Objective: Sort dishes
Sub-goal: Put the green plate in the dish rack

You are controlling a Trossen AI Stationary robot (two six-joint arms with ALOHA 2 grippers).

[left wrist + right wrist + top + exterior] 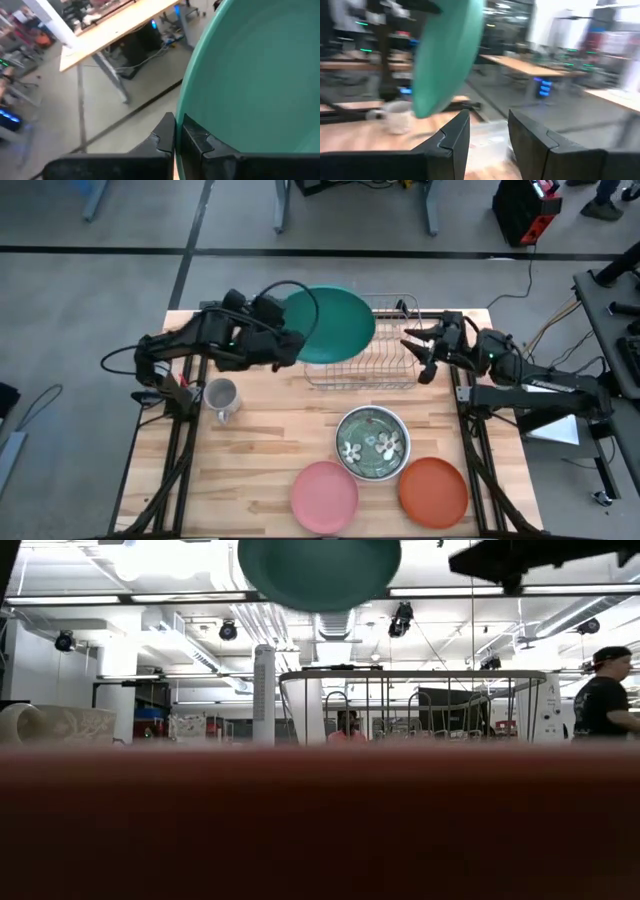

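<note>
Left gripper (292, 346) pinches the teal plate (335, 323) by its rim, raised just beside the rack (385, 360). Right gripper (418, 352) hovers open over the rack, empty. Pink plate (324, 496), red plate (433, 491) and bowl (371, 443) await sorting on the tabletop (270, 430)

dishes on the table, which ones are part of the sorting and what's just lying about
Part of the job:
teal plate, held up by the left gripper
pink plate
orange-red plate
silver bowl on the flowered dark green plate

Just lying about:
grey mug
wire dish rack
</note>
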